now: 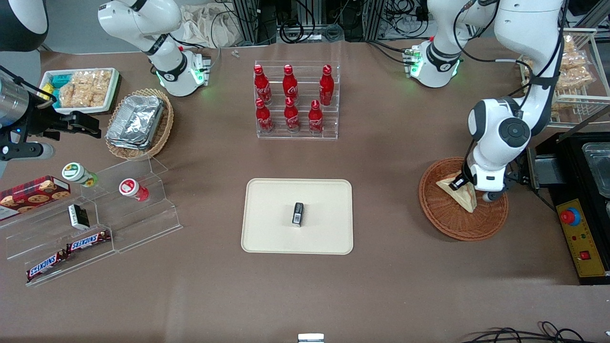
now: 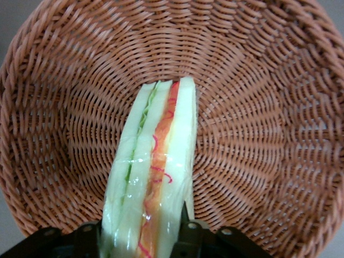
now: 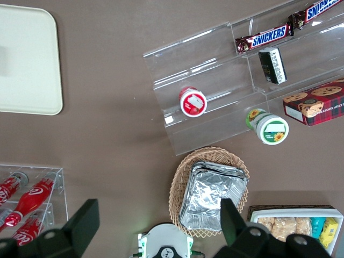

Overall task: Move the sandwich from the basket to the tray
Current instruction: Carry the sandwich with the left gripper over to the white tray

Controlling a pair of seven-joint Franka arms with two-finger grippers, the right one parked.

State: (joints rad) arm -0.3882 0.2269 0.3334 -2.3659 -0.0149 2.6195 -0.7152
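You see the left arm's gripper (image 1: pixel 464 183) down inside the round reddish-brown woven wicker basket (image 1: pixel 445 219), which stands toward the working arm's end of the table. Its two fingers (image 2: pixel 188 234) pinch the triangular sandwich of pale bread (image 1: pixel 461 195) from both flat sides, with the red and green filling edge standing up between them (the wrist camera shows this best). In the front view the sandwich still appears to lie low in the basket, but whether it touches the weave under it you cannot tell.

The basket wall rises all around the sandwich, so the way out is upward. Between the basket and the flat cream rectangular tray with rounded corners (image 1: pixel 267 228) the brown table (image 1: pixel 386 267) is bare. On the tray a small dark upright object (image 1: pixel 298 213) stands near the middle; the rest of its surface is free, with a low rim at every edge.

In the front view the white wrist of the arm covers part of the sandwich and the basket's rim. The wrist camera cuts off the fingers' upper parts.
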